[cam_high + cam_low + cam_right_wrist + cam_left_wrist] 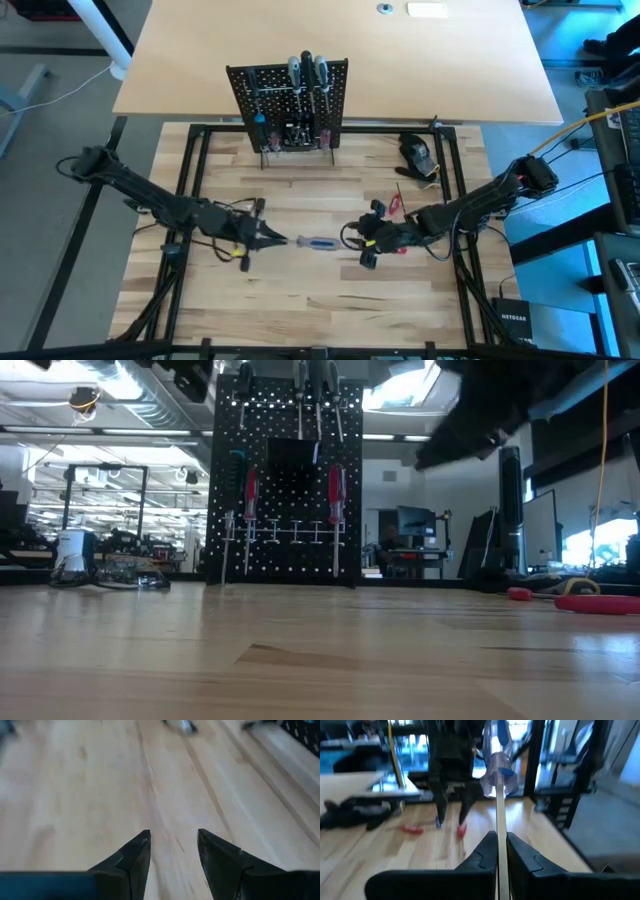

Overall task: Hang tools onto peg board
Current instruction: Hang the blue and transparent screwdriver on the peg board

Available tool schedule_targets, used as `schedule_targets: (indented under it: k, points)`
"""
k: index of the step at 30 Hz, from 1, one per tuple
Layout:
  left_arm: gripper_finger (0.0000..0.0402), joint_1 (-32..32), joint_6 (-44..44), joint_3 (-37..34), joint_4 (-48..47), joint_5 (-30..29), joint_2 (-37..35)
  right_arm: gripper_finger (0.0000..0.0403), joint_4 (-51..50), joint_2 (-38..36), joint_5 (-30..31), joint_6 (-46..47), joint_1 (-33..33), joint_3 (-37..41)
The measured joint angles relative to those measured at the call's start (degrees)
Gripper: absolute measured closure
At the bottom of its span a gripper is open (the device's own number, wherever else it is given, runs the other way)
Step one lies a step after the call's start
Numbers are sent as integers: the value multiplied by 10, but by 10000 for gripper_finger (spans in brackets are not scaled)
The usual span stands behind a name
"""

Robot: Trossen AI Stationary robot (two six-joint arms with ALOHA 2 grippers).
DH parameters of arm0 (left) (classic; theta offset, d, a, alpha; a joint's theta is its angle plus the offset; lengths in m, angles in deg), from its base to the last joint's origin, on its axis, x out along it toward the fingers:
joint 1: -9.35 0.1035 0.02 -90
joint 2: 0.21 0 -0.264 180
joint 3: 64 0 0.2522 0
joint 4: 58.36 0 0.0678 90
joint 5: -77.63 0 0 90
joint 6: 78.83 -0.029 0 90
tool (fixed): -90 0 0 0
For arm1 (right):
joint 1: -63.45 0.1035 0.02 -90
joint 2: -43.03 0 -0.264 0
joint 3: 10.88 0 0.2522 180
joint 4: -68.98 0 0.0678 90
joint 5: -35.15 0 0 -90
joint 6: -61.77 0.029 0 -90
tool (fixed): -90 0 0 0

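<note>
Our left gripper [501, 851] is clamped on the blue-handled screwdriver [318, 243] by its shaft mid-table, handle free for hanging. Right gripper [173, 851] waits open nearby; peg board [290, 105] stands behind.

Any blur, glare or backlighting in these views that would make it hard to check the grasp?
Left wrist view: the screwdriver shaft between the shut left gripper is sharp enough, the room behind soft and blue-tinted. Right wrist view: tabletop motion-blurred, the right gripper open and empty. Low view: bright windows backlight the peg board, with dark arm silhouettes overhead. High view: evenly lit.
</note>
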Motion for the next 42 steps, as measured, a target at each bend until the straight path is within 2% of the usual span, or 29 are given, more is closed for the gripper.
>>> schedule_targets:
  k: [4, 7, 13, 19, 21, 27, 31, 34, 42]
  points:
    - [394, 5, -7, -50, 98, 6, -22, 237, 91, 18, 1, -40, -1, 0]
    - [396, 8, -7, -68, 139, 13, -24, 237, 170, 37, 11, -82, -5, 0]
    - [393, 8, -6, -70, 149, 24, -24, 204, 279, 69, 0, -151, -8, 0]
    - [397, 8, -7, -70, 155, 29, -24, 152, 347, 71, -32, -154, -12, 0]
    - [395, 8, -10, -70, 165, 30, -24, 144, 384, 71, -38, -188, -12, 0]
    - [397, 6, -22, -70, 186, 54, -24, 139, 492, 80, -42, -278, -11, 0]
    - [394, 6, -20, -70, 194, 56, -24, 139, 600, 91, -48, -350, -20, 0]
    - [393, 3, -19, -70, 198, 54, -24, 139, 670, 100, -76, -375, -34, 0]
    - [394, 4, -19, -70, 214, 50, -24, 139, 694, 107, -102, -376, -41, 0]
